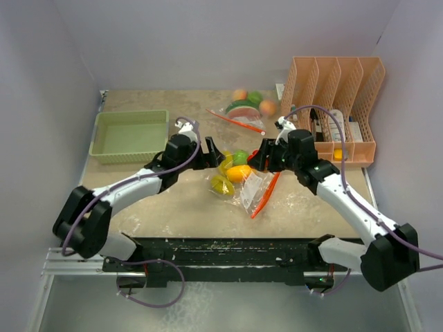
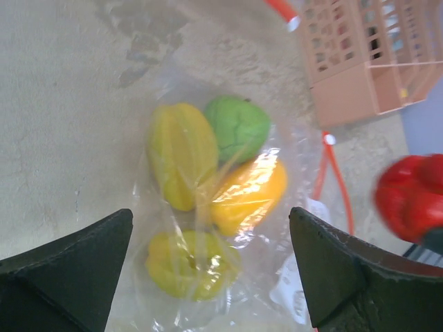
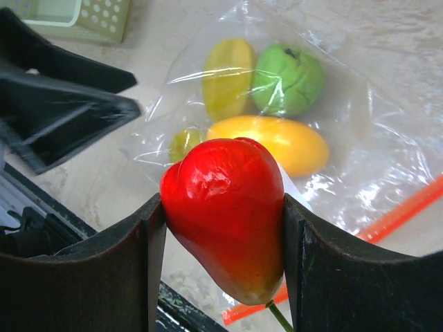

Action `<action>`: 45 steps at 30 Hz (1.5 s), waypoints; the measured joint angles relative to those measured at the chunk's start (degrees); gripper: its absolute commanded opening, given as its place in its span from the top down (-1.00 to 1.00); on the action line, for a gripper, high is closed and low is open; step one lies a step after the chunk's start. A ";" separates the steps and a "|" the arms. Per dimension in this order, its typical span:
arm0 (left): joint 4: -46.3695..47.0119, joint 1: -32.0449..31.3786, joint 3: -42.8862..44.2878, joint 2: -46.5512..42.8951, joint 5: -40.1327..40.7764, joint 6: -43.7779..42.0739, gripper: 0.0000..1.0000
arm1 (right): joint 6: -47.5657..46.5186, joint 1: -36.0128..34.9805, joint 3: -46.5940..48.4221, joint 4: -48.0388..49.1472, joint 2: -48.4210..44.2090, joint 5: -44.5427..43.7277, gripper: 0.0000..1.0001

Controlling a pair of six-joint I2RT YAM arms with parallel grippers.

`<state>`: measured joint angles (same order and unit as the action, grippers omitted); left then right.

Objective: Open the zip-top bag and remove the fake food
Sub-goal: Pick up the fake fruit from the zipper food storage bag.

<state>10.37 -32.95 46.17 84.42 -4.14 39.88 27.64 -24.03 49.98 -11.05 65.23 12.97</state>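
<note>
Tabletop [image 1: 173, 207]: right gripper [image 3: 223, 221] clamps a red fruit [image 3: 221, 180], seemingly mid-removal. Left gripper [image 2: 211, 235] gapes over the bag [image 2: 284, 228]; next, probably release it toward three o'clock.

A red fruit [image 3: 225, 214], a clear bag [image 3: 360, 138], orange zip [image 3: 408, 204], green fruit [image 3: 287, 79], yellow starfruit [image 3: 227, 76].

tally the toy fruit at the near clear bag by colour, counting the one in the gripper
Yellow: 2, a ribbed plastic starfruit and a smaller lumpy fruit
Green: 1, a round plastic fruit
Orange: 1, a glossy oblong plastic fruit
Red: 1, a glossy plastic pear-shaped fruit clamped in the right gripper, outside the clear zip-top bag
Total: 5
</note>
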 measured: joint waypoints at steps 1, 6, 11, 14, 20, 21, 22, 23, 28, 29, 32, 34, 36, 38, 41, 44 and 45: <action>-0.61 0.00 0.00 -2.21 0.00 -0.22 -0.99 | 0.37 0.00 -0.33 1.36 0.94 0.52 0.24; -1.03 0.00 0.00 -11.67 -0.04 -0.74 -0.99 | 2.40 -0.02 -0.81 9.60 6.97 3.17 0.13; 0.66 0.02 -0.85 -13.60 -1.44 -0.87 -0.99 | 4.74 -0.02 -0.85 16.15 13.81 5.20 -0.06; 3.63 0.02 -3.63 -12.22 -3.30 0.52 -0.99 | 6.25 -0.02 -1.27 19.82 17.29 6.56 -0.08; 4.63 -1.33 -6.36 -8.48 -4.39 2.47 -0.99 | 8.48 -0.48 -1.36 25.07 23.76 8.41 -0.27; 4.72 -1.55 -6.36 -8.48 -4.42 2.58 -0.99 | 8.72 -0.70 -1.36 25.66 24.68 8.83 -0.34; 5.05 -1.73 -6.36 -8.48 -4.42 2.60 -0.99 | 8.94 -0.85 -1.36 26.01 25.33 9.09 -0.42; 5.27 -1.88 -6.36 -8.48 -4.42 2.60 -0.99 | 9.20 -1.14 -1.36 26.43 25.97 9.27 -0.48; 5.46 -2.08 -6.36 -8.48 -4.37 2.62 -0.99 | 9.31 -1.99 -1.33 27.43 27.39 9.62 -0.69; 5.49 -2.12 -6.40 -8.46 -4.35 2.62 -0.99 | 9.33 -2.03 -1.33 27.50 27.30 9.62 -0.71; 5.99 -2.67 -6.45 -7.93 -4.13 2.62 -0.99 | 9.31 -2.16 -1.36 27.30 26.56 9.49 -0.73; 6.54 -3.26 -6.45 -7.04 -3.96 2.62 -0.99 | 9.27 -2.16 -1.36 26.82 25.31 9.09 -0.70; 6.69 -3.98 -6.45 -5.90 -3.72 2.60 -0.99 | 9.03 -2.16 -1.38 26.45 23.71 8.79 -0.55; 6.69 -4.55 -6.43 -4.98 -3.39 2.58 -0.99 | 8.59 -2.16 -1.44 25.86 21.64 7.87 -0.37; 6.69 -5.14 -6.08 -3.98 -3.06 2.58 -0.99 | 7.78 -2.16 -1.66 25.42 19.76 7.10 -0.07; 6.71 -5.73 -5.22 -3.08 -2.80 2.58 -0.99 | 7.37 -2.16 -2.36 25.35 19.69 7.04 0.28; 6.75 -5.90 -4.96 -2.84 -2.62 2.58 -0.99 | 7.39 -2.16 -2.89 25.31 19.78 7.08 0.39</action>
<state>17.12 -38.85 41.21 81.58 -6.76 42.46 35.03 -26.20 47.09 14.26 85.01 20.05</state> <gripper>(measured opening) 0.992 0.445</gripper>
